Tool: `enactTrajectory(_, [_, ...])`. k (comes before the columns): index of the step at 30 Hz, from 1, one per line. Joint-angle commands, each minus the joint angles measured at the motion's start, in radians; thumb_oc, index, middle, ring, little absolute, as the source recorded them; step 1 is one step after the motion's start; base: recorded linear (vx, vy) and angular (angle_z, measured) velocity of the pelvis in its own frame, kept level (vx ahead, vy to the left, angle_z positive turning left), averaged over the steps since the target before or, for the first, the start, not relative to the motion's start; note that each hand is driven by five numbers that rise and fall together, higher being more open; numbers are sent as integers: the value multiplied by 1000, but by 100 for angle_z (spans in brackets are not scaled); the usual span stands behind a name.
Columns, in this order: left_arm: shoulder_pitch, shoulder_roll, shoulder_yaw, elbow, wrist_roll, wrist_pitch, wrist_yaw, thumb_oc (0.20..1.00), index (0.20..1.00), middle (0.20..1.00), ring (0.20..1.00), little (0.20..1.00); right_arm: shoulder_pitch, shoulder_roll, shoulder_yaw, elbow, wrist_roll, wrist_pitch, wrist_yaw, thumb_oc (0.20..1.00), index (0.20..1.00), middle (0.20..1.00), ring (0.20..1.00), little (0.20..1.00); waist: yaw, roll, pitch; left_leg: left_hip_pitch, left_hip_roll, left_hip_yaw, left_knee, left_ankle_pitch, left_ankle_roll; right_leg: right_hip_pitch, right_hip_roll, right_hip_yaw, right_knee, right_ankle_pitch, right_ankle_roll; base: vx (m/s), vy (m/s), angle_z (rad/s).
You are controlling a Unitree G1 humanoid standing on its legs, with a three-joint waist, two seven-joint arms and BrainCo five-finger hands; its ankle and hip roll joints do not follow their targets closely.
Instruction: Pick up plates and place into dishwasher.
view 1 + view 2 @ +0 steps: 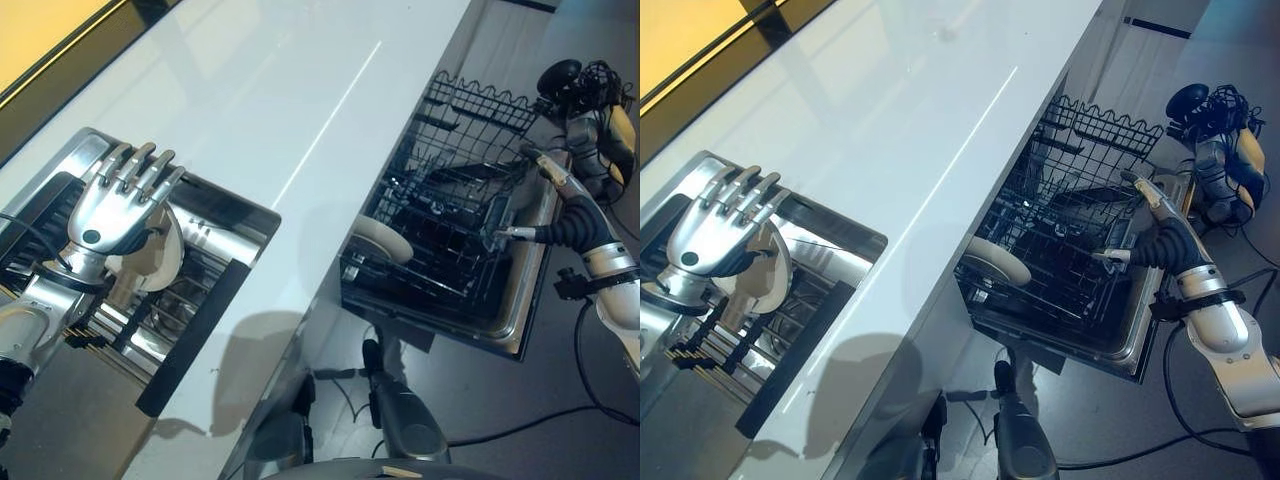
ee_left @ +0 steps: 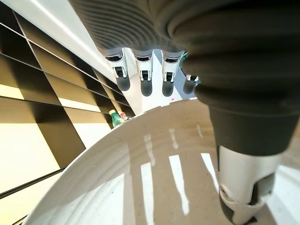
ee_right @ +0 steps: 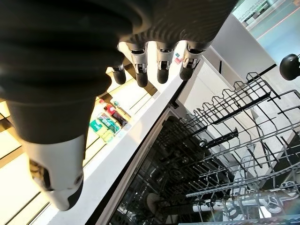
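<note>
The left hand (image 1: 118, 205) is over the sink (image 1: 225, 215) at the left end of the white tabletop (image 1: 300, 110), its fingers (image 1: 140, 170) straight and close together along the back of a white plate (image 1: 160, 255) standing on edge, with the thumb (image 2: 239, 187) on the plate's other face, so the plate is between thumb and fingers but not yet pinched. In the left wrist view the plate's glossy, ridged surface (image 2: 140, 187) lies just below the fingertips. Under the plate, a rack with dark slats (image 1: 700, 350) sits in the sink, and a black strip (image 1: 195, 335) runs along the sink's near edge. To the right of the tabletop, the dishwasher (image 1: 520, 300) stands open with its black wire rack (image 1: 450, 230) pulled out. A second white plate (image 1: 378, 240) stands on edge in the rack's corner nearest the tabletop. The right hand (image 1: 1140, 250) is over the far side of the rack, near its outer edge, with fingers straight and apart and nothing in them; its wrist view looks down along the fingers (image 3: 161, 70) onto the rack wires (image 3: 234, 140).
</note>
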Motion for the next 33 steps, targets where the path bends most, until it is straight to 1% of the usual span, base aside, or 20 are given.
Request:
enactTrajectory(1, [-17, 59, 6, 37, -4, 9, -13, 382, 382, 382, 382, 382, -16, -26, -3, -13, -7, -41, -37, 1000, 1000, 1000, 1000, 1000, -18, -24, -48, -160, -71, 21, 161, -42, 79, 10, -124, 14, 124, -110, 145, 35, 11, -6])
enactTrajectory(2, [-18, 58, 5, 34, -4, 5, -22, 200, 200, 200, 200, 200, -14, -26, -4, -13, -9, -40, -38, 1000, 1000, 1000, 1000, 1000, -19, -24, -47, -161, -72, 22, 162, -43, 81, 10, -124, 15, 124, -109, 146, 25, 2, -6])
enactTrajectory(11, [-62, 70, -31, 48, -17, -4, -36, 200, 200, 200, 200, 200, -35, -20, 11, -9, -12, -35, -52, 1000, 1000, 1000, 1000, 1000, -17, -25, -29, -178, -76, 17, 173, -46, 87, -5, -120, 20, 129, -104, 146, -4, -6, -7])
enactTrajectory(17, [-59, 71, -16, 41, -23, -6, -42, 200, 200, 200, 200, 200, -34, -11, 10, -15, -20, -35, -52, 1000, 1000, 1000, 1000, 1000, -12, -25, -22, -185, -81, 9, 181, -49, 90, -7, -122, 17, 130, -104, 144, -1, 1, 3])
enactTrajectory(23, [-50, 66, 0, 50, -25, 0, -18, 200, 200, 200, 200, 200, -38, -4, 14, -13, -22, -29, -49, 1000, 1000, 1000, 1000, 1000, -4, -28, -28, -180, -81, 6, 178, -49, 89, 0, -125, 8, 126, -104, 144, 0, 0, 0])
enactTrajectory(25, [-41, 58, 11, 50, -20, 8, 1, 200, 200, 200, 200, 200, -32, 0, 11, -14, -23, -30, -49, 1000, 1000, 1000, 1000, 1000, -2, -29, -33, -173, -82, 5, 172, -48, 89, 7, -126, 5, 122, -105, 145, 0, 0, 0])
enactTrajectory(28, [-16, 46, 44, 57, -23, 31, 62, 200, 200, 200, 200, 200, -19, 8, 5, -13, -26, -33, -45, 1000, 1000, 1000, 1000, 1000, 2, -32, -42, -158, -81, 2, 163, -47, 88, 18, -126, -2, 120, -107, 145, 24, -4, 0])
enactTrajectory(30, [0, 34, 78, 67, -46, 54, 118, 200, 200, 200, 200, 200, -7, 14, -2, -12, -26, -39, -38, 1000, 1000, 1000, 1000, 1000, 5, -34, -51, -145, -80, 1, 152, -46, 87, 29, -128, -6, 114, -107, 146, 48, -5, 2])
enactTrajectory(33, [25, 17, 127, 66, -62, 74, 167, 200, 200, 200, 200, 200, 10, 24, -10, -16, -28, -39, -28, 1000, 1000, 1000, 1000, 1000, 8, -38, -65, -126, -80, -2, 139, -45, 87, 44, -130, -11, 108, -109, 148, 69, -11, 5])
